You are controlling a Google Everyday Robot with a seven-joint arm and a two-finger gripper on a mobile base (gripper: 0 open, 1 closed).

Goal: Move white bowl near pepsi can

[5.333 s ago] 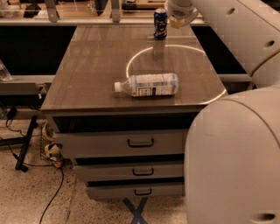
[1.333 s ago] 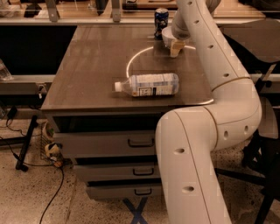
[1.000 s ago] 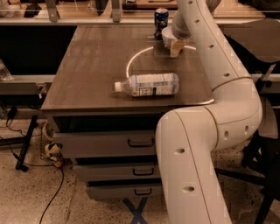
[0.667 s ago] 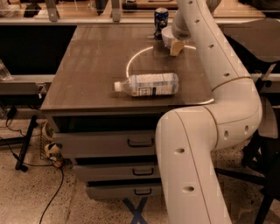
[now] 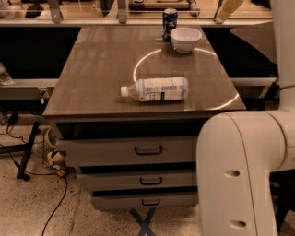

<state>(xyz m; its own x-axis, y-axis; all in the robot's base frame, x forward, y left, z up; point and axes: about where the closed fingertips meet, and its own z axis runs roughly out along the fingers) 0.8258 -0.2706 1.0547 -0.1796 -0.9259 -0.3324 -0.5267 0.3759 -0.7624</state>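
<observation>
The white bowl (image 5: 185, 38) stands upright on the brown table (image 5: 101, 69) at its far right, just right of and in front of the pepsi can (image 5: 169, 19). The two stand very close; I cannot tell whether they touch. The can is dark blue with a silver top and stands upright at the table's far edge. My gripper (image 5: 228, 10) is raised above and to the right of the bowl, at the top edge of the camera view, apart from it. It holds nothing that I can see.
A clear labelled plastic bottle (image 5: 156, 89) lies on its side in the table's middle front. Drawers (image 5: 147, 150) sit under the tabletop. My white arm's body (image 5: 244, 170) fills the lower right. Cables and a stand lie on the floor at left (image 5: 27, 152).
My gripper was down at the bowl beside the can; it has risen up and to the right. The bowl now stands free on the table.
</observation>
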